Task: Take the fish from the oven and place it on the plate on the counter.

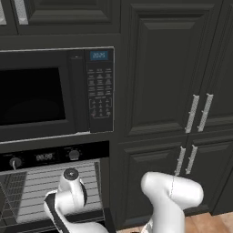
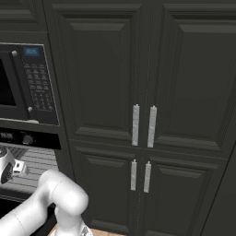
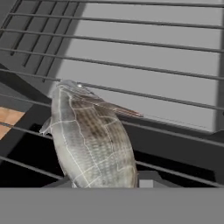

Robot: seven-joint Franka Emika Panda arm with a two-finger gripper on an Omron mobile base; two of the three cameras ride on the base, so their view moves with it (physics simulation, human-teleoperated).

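the fish (image 3: 89,140) filled the near part of the hand view, grey and scaled, close against the hand over the wire rack (image 3: 144,65) of the open oven (image 1: 54,182). whether the gripper had closed on it could not be told. farther off stood the microwave (image 1: 54,93) and dark cabinets (image 2: 147,92).

microwave clock (image 1: 98,55): 20:25, blue nums
oven clock (image 1: 44,157): too blurry to read
microwave keypad (image 1: 99,94): marks too small
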